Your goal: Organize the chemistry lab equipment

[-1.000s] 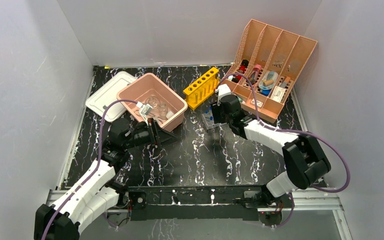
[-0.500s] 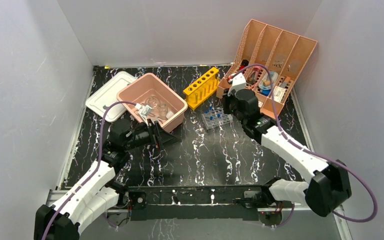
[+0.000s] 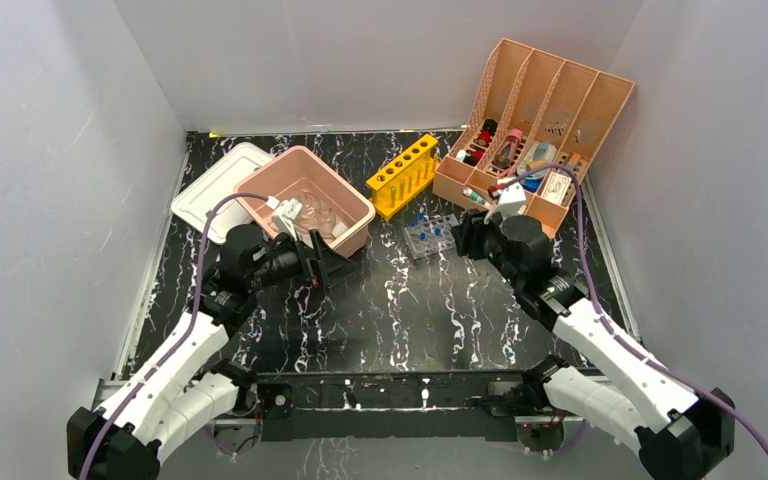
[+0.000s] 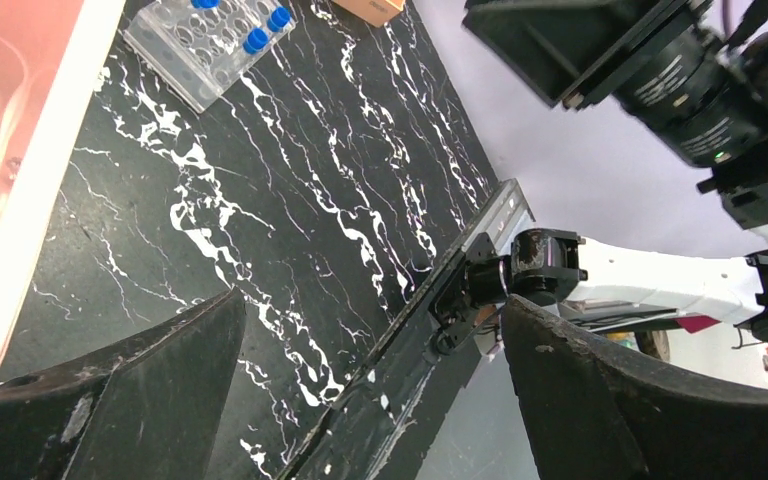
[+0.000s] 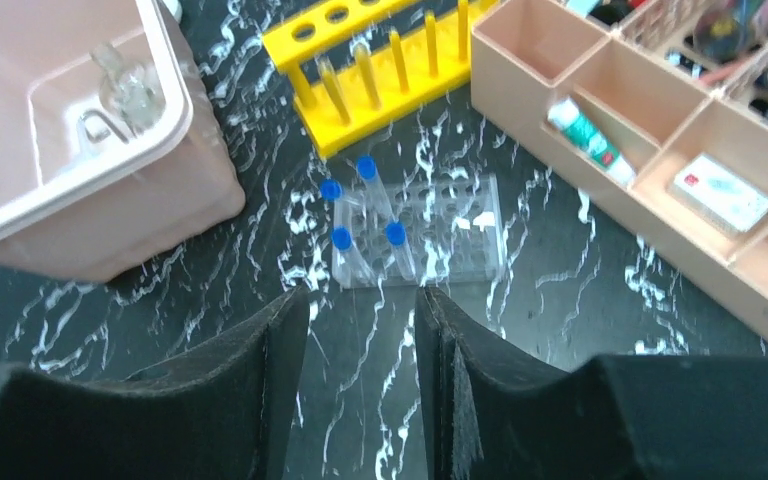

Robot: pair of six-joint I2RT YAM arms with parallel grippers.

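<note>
Clear glass pieces lie inside the pink tub; the right wrist view shows a glass piece in the tub's corner. I cannot make out any dishes or wire tongs. My left gripper hangs just in front of the tub's near corner, open wide and empty. My right gripper is open and empty, just near-right of a clear tube rack holding blue-capped tubes.
A white lid lies left of the tub. A yellow test tube rack stands behind the clear rack. The peach four-slot organizer with small items stands at the back right. Grey walls enclose the mat.
My right arm has swung its elbow out to the right and the gripper has risen beside the clear rack. My left gripper has shifted slightly.
</note>
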